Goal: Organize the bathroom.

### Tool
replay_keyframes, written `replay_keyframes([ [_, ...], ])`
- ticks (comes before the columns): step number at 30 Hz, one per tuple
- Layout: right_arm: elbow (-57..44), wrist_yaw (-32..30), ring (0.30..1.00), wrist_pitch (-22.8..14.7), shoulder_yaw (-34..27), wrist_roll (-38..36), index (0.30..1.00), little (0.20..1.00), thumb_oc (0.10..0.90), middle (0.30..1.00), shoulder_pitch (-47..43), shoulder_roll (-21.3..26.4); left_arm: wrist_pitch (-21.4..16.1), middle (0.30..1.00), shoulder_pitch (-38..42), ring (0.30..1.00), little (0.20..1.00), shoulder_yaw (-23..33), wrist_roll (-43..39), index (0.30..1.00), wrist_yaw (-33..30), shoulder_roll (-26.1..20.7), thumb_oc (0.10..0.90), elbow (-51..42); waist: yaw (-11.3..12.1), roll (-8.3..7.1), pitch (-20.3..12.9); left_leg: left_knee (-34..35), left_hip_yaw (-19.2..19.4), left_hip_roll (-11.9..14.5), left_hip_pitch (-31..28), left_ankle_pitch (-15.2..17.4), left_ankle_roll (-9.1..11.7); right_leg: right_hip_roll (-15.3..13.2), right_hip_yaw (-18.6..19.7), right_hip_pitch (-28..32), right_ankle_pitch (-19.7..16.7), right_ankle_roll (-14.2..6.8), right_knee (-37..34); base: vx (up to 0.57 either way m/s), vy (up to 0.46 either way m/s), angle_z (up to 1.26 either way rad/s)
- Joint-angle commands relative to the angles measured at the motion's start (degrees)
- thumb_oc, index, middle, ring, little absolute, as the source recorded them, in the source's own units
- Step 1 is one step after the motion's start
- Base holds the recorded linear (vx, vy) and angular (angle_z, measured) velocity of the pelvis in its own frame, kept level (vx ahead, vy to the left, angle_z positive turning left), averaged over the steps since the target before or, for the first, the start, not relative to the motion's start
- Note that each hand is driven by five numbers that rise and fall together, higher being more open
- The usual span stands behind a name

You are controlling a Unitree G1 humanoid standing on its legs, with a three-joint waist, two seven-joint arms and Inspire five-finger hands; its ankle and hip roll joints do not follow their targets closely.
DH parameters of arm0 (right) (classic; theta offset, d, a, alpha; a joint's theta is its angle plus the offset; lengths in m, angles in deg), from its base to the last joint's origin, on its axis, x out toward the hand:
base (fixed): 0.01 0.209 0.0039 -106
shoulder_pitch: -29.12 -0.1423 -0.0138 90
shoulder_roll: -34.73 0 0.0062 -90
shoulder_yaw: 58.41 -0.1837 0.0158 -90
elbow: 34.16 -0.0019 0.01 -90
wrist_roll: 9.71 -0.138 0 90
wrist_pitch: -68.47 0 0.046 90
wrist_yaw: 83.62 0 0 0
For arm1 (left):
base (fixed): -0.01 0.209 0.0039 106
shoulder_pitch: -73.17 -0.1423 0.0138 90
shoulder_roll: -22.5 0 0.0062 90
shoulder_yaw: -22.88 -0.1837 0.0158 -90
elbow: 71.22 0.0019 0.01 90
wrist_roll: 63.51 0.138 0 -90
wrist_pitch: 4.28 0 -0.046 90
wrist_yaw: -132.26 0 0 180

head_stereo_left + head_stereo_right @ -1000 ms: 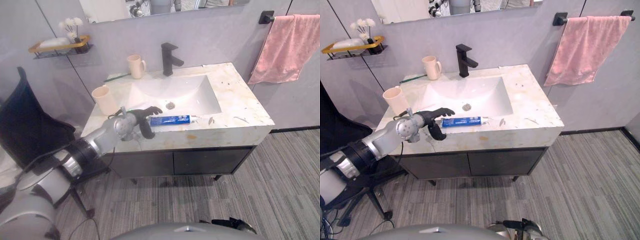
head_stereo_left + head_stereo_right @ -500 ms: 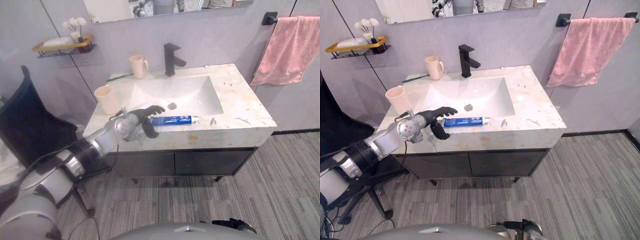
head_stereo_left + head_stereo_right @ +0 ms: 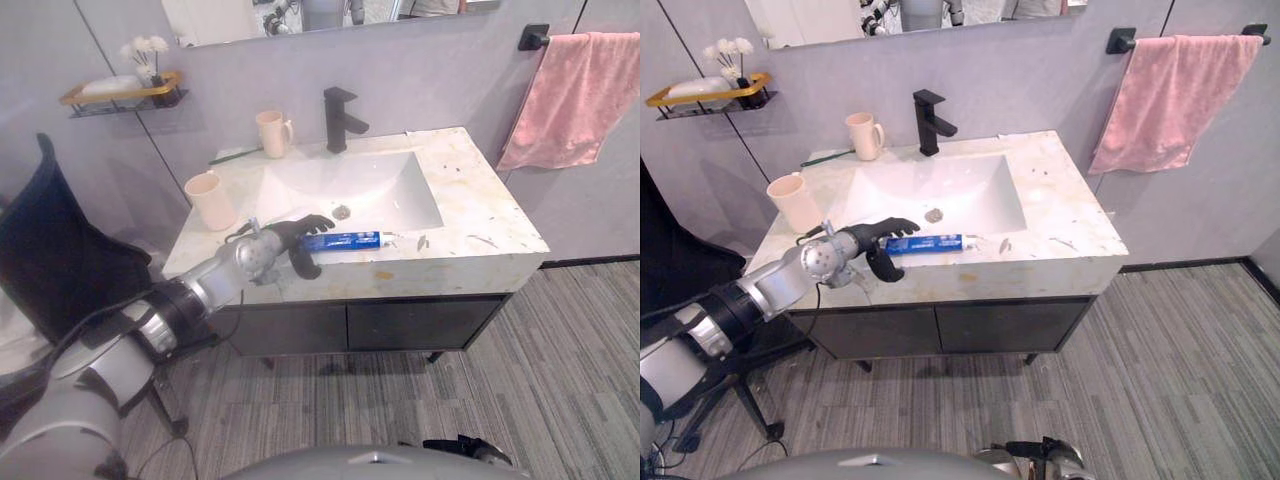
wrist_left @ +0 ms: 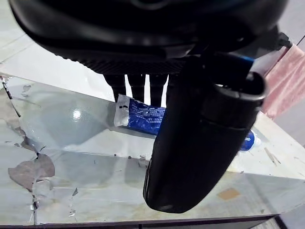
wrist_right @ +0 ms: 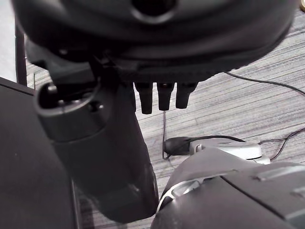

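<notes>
A blue toothpaste tube (image 3: 345, 240) lies flat on the marble counter (image 3: 480, 225) along the front rim of the sink basin (image 3: 350, 185). My left hand (image 3: 292, 238) is open at the tube's flat left end: its fingers reach out straight just above that end, and the thumb (image 3: 304, 264) hangs down on the near side. In the left wrist view the tube (image 4: 142, 117) shows past the fingers, with the thumb (image 4: 200, 143) in front of it and nothing clasped. My right hand (image 5: 157, 38) hangs low above the striped floor, fingers straight and empty.
A peach cup (image 3: 211, 200) stands on the counter's left edge. A mug (image 3: 272, 132) and a green toothbrush (image 3: 235, 153) sit at the back left beside the black faucet (image 3: 338, 118). A pink towel (image 3: 575, 95) hangs right, and a wall shelf (image 3: 120, 92) hangs left.
My left hand has edged a little to the right, closer over the tube's flat end. The tube has stayed where it was.
</notes>
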State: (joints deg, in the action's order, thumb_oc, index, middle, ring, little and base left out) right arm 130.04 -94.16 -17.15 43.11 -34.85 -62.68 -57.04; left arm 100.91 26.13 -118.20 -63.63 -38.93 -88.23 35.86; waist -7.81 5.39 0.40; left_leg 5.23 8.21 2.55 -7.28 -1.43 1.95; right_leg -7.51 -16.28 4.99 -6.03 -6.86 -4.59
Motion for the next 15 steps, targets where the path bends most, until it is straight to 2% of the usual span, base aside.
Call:
replay_keyframes([
  [1,4.27,-0.41,0.9,0.58,1.84,1.56,0.9,0.9,0.8,0.9,-1.14,-0.26,-2.57,0.9,13.89,0.9,0.9,3.95,3.95,0.9,-2.44,-2.81,0.8,4.12,1.17,-2.17,0.07,-3.19,4.75,-2.12,-1.56,5.7,-2.65,2.11,4.35,1.44,6.76,-0.59,2.26,-0.04,0.006,0.0],
  [7,4.02,-0.5,0.9,0.7,2.37,1.53,0.9,0.9,0.8,0.9,-1.22,-0.19,-3.57,0.9,14.03,0.9,0.9,4.73,2.92,0.9,-5.55,-3.75,0.8,4.83,1.34,-2.09,-0.04,-2.93,4.76,-2.12,-1.6,5.53,-2.58,2.15,4.34,1.44,6.68,-0.6,2.14,-0.02,0.003,0.0],
  [15,4.19,0.16,0.9,0.61,2.15,1.76,0.9,0.9,0.8,0.9,-1.53,0.38,-5.88,0.9,13.93,0.9,0.9,5.73,-0.47,0.9,-4.74,-4.89,0.8,4.26,1.81,-2.2,-0.01,-3.12,4.49,-2.07,-1.49,5.56,-2.59,2.12,4.0,1.47,7.06,-0.31,2.59,-0.02,0.006,0.0],
])
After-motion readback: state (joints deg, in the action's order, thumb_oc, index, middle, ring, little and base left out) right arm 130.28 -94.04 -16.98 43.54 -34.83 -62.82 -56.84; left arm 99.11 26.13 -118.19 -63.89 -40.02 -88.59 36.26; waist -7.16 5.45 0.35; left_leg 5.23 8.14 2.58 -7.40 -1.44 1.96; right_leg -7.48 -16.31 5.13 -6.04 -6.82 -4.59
